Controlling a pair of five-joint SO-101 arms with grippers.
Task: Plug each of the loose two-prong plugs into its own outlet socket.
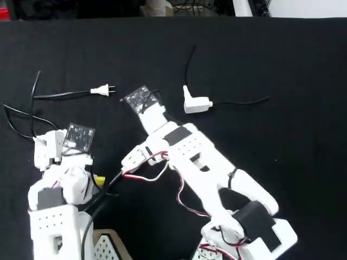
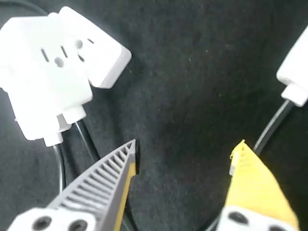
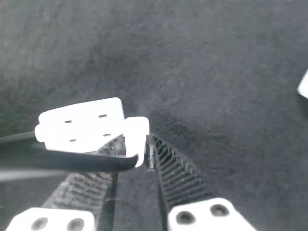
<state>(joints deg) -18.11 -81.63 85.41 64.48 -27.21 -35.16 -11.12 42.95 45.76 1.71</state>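
A matte black cloth covered the surface (image 1: 271,65). The right hand (image 3: 134,147), with black ribbed fingers (image 3: 175,175), was shut, with a small white rounded plastic plug body (image 3: 136,129) by its fingertips. A glossy black cord (image 3: 62,161) ran from one end of the plug body across one finger. The plug body touched the end of a flat white rectangular socket block (image 3: 79,126) of smooth plastic with four thin slots in its face. Whether any prongs sat inside it could not be told.

The left hand (image 2: 186,144) hung spread wide above the cloth with nothing between its fingers: a grey ribbed finger (image 2: 103,180) and a smooth yellow finger (image 2: 250,183). Near the grey one lay a cluster of chunky white socket blocks (image 2: 53,77) with rounded corners. Their faces showed paired slots and a round hole, and black cords (image 2: 60,163) left their stubby ends.

In the high view, a loose white two-prong plug (image 1: 102,90) lay on the cloth with its metal prongs bare and its thin black lead (image 1: 59,95) curling away. Well apart from it, a white L-shaped socket piece (image 1: 196,104) lay flat, trailing a black wire (image 1: 238,102).
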